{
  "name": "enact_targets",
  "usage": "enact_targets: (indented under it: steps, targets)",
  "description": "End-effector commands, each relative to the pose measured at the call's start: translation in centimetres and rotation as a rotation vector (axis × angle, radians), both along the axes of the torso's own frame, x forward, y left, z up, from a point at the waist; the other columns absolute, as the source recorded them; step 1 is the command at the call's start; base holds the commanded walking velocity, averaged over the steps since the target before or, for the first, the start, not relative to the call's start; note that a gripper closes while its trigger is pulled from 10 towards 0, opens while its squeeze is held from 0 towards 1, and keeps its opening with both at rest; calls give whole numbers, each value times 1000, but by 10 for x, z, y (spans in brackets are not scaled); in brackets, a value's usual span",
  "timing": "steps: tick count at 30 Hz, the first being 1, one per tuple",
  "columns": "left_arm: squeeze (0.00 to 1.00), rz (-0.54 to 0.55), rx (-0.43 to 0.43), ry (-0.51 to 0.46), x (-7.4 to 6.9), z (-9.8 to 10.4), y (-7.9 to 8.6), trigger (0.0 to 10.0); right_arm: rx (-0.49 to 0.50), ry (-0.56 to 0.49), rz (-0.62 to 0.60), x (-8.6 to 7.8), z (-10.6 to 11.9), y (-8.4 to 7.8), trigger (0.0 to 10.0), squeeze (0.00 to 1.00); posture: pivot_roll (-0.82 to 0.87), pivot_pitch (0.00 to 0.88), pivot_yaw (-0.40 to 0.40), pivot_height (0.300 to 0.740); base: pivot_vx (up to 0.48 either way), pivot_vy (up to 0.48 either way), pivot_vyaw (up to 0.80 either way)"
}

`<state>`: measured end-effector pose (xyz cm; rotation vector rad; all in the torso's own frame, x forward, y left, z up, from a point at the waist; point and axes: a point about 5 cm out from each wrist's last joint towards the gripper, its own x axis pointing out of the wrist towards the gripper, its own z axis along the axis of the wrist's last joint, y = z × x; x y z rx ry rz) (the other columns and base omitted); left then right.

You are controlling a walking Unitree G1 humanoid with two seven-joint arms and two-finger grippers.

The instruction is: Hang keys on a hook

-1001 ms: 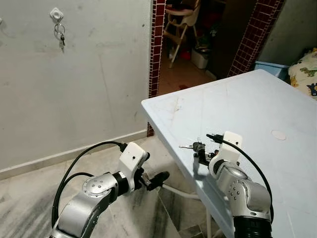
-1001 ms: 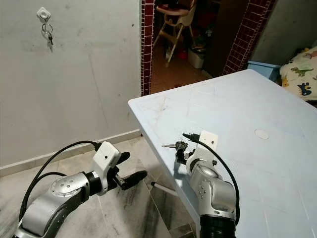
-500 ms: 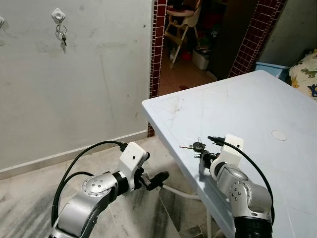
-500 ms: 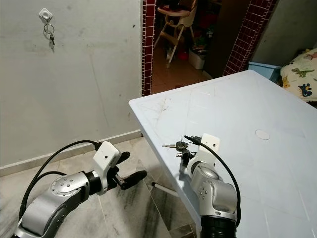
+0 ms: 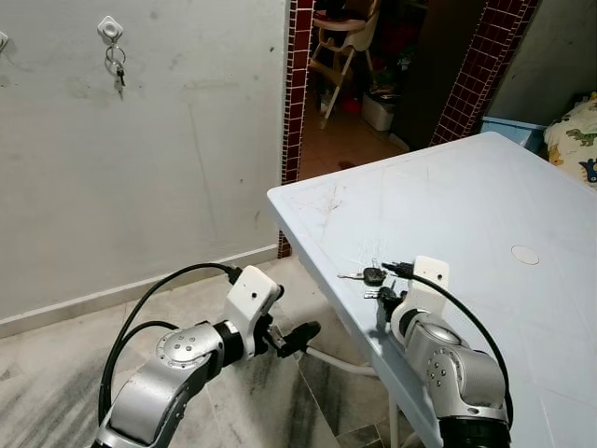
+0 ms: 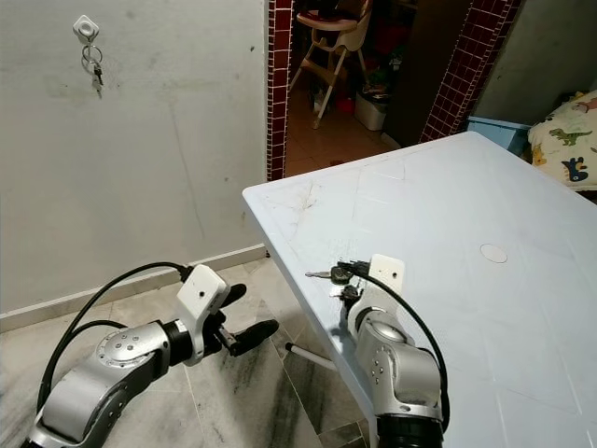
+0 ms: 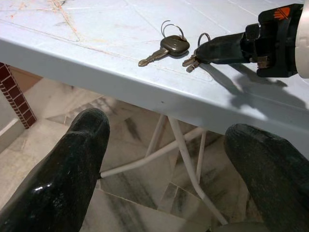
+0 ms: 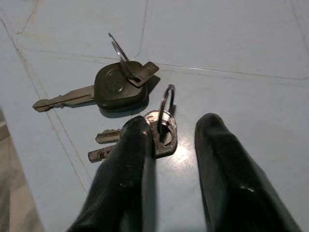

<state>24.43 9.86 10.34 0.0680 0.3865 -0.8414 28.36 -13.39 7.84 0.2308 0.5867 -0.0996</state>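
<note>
Keys (image 8: 145, 130) lie flat on the pale blue tabletop (image 5: 485, 196) near its left edge, beside a black-headed key (image 8: 118, 89); judged light, rigid and slippery, best pinched at the upright ring (image 8: 166, 104). Right tool (image 8: 166, 140) is spread astride them; left tool (image 7: 169, 159) hangs spread beside that edge. Wall hook (image 5: 109, 28) stands well apart from the tabletop, already holding 1 set.

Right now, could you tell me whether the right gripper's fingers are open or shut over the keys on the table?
Open. The right gripper shows a gap between its black fingers, which straddle the small keys lying flat on the table, not yet pinched.
</note>
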Motion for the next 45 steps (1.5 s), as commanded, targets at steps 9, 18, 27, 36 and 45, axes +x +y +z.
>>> enact_targets:
  steps: [9,18,27,36,45]
  targets:
    - [0,-18,9,-21,2,3,-2,10000,46,35,29,-9,-15,17,0,0,94,0,-69,740,0,0,0]
    - [0,-20,11,-25,2,2,-3,10000,38,24,16,-9,-15,15,0,0,91,0,-66,740,0,0,0]
    - [0,-22,10,-32,2,2,-4,10000,12,-18,-20,-7,-11,8,0,0,86,0,-64,740,0,0,0]
    - [0,-9,8,-54,4,3,-4,10000,-67,-183,7,2,16,2,0,0,84,0,-66,740,0,0,0]
    - [0,76,-23,-124,16,11,-3,10000,-98,-344,11,8,39,3,784,0,88,0,-60,740,0,0,0]
